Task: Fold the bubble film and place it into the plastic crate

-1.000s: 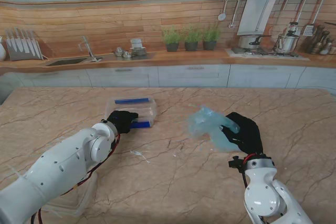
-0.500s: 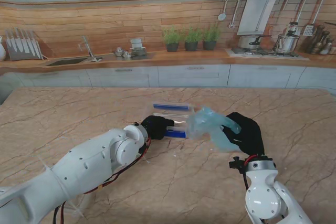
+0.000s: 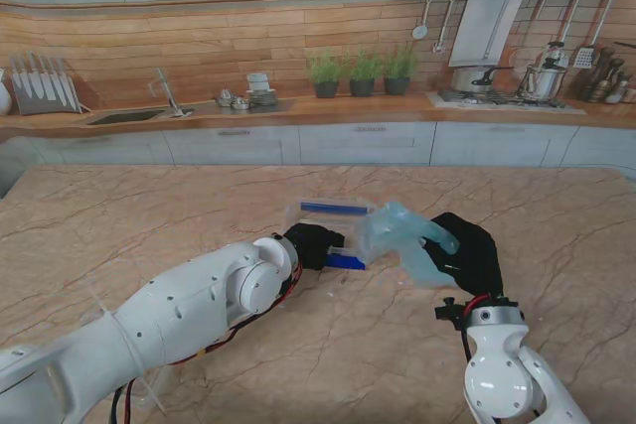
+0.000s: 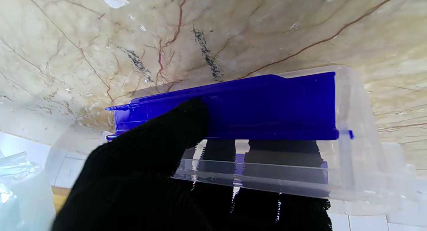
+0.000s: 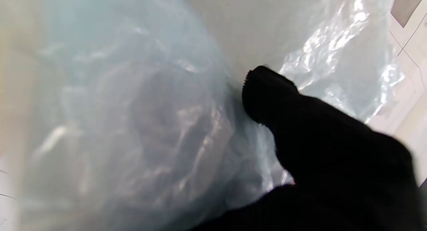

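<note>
Clear plastic crate (image 3: 328, 222) with blue latches (no readable writing), gripped by left hand (image 3: 312, 245), just left of crumpled bubble film (image 3: 397, 235) clutched in right hand (image 3: 465, 253), marble table (image 3: 119, 215).

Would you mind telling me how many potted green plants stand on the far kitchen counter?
3. The left potted green plant, the middle one and the right one stand in a row on the wooden counter, left of the stove.

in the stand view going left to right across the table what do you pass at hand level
left hand → plastic crate, gripped by that hand → bubble film → right hand, which holds the film.
</note>
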Motion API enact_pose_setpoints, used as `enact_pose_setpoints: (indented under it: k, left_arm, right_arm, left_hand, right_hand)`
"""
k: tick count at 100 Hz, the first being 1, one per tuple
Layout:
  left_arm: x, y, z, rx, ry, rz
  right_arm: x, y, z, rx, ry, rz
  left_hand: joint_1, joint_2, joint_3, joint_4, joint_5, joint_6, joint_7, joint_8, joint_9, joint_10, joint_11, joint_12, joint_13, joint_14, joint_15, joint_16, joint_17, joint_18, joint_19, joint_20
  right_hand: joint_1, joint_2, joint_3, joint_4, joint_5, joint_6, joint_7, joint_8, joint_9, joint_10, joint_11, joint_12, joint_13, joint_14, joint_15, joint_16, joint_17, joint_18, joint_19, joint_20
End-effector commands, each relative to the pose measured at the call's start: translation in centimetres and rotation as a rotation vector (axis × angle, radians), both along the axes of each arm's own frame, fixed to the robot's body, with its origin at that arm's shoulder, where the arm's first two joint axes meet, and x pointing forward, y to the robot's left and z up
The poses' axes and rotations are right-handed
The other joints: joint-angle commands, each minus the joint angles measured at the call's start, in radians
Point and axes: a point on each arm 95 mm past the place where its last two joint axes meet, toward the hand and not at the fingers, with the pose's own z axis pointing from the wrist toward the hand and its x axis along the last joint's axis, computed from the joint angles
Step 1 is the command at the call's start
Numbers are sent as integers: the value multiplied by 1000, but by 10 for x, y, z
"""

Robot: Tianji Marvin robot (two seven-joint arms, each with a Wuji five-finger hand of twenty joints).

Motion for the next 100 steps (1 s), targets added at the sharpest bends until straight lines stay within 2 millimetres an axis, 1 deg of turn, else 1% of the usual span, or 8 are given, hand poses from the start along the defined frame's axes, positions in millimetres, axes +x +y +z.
enact_pose_setpoints:
  k: [1, 28, 52, 76, 82, 89, 95, 100]
  left_arm:
    - [-5, -6, -2, 7, -7, -6]
    - [-3, -6, -4, 30, -18, 63]
    - [-4, -2, -5, 34, -25, 114]
    - [-4, 2, -3, 61, -13, 97]
    - [-5, 2, -2, 57, -9, 99]
    - [-5, 2, -2, 60, -6, 99]
    - [-5, 2, -2, 59, -7, 100]
    - [-5, 1, -2, 53, -8, 103]
  right_arm:
    - [-3, 2, 2, 15, -12, -5]
    - [-3, 2, 2, 19, -12, -6]
    - [-3, 2, 1, 23, -6, -8]
    - [-3, 1, 1, 23, -3, -9]
    - [-2, 1, 1, 23, -3, -9]
    - [-2, 1, 0, 24, 0, -11]
    - [-2, 2, 0, 25, 2, -11]
    - [-2, 2, 0, 26, 3, -11]
  left_hand:
    - [-25, -15, -53, -40, 33, -60, 75, 1, 0, 1, 38, -29, 36, 11, 60, -1, 24, 30, 89, 24]
    - [-42, 21, -112, -41, 47, -49, 50, -20, -36, 19, 116, -98, 41, 29, 80, -8, 32, 53, 105, 3]
    - [-46, 29, -129, -39, 59, -41, 40, -31, -39, 27, 132, -111, 45, 39, 83, -12, 36, 65, 105, 0]
    - [-48, 28, -134, -35, 49, -40, 18, -44, -60, 24, 128, -132, 20, 38, 56, -28, 1, 59, 78, -12]
    - [-56, 24, -138, -36, 50, -36, 14, -44, -68, 42, 129, -139, 16, 42, 49, -33, -4, 63, 74, -14]
    - [-75, 19, -156, -37, 49, -32, -1, -42, -88, 44, 153, -175, 9, 43, 40, -42, -12, 63, 67, -22]
    - [-99, 13, -164, -38, 47, -29, -16, -42, -107, 44, 184, -260, 4, 44, 31, -50, -18, 65, 61, -33]
    - [-117, 12, -178, -42, 42, -23, -29, -48, -118, 46, 181, -273, -8, 48, 23, -54, -30, 66, 53, -37]
  right_hand:
    - [32, 33, -11, 6, 8, -28, 10, 12, 15, 13, 19, 5, 12, 11, 31, 10, -24, -35, 20, -2]
    - [32, 35, -13, 6, 8, -27, 10, 12, 14, 13, 19, 5, 12, 11, 31, 10, -25, -35, 19, -3]
    - [33, 36, -14, 7, 7, -26, 9, 12, 14, 13, 19, 4, 11, 11, 30, 10, -27, -35, 17, -4]
    - [33, 37, -16, 8, 6, -27, 8, 12, 13, 12, 18, 4, 11, 12, 30, 10, -27, -35, 16, -5]
    - [32, 38, -16, 8, 7, -27, 9, 12, 14, 12, 18, 4, 10, 13, 30, 10, -28, -35, 15, -5]
    - [33, 37, -17, 8, 6, -27, 9, 12, 13, 13, 18, 3, 10, 13, 31, 10, -28, -34, 15, -5]
    - [34, 37, -16, 9, 7, -25, 9, 12, 14, 13, 19, 4, 10, 14, 31, 11, -28, -34, 15, -5]
    - [33, 38, -17, 8, 7, -26, 9, 12, 14, 12, 19, 4, 10, 14, 31, 11, -28, -34, 15, -5]
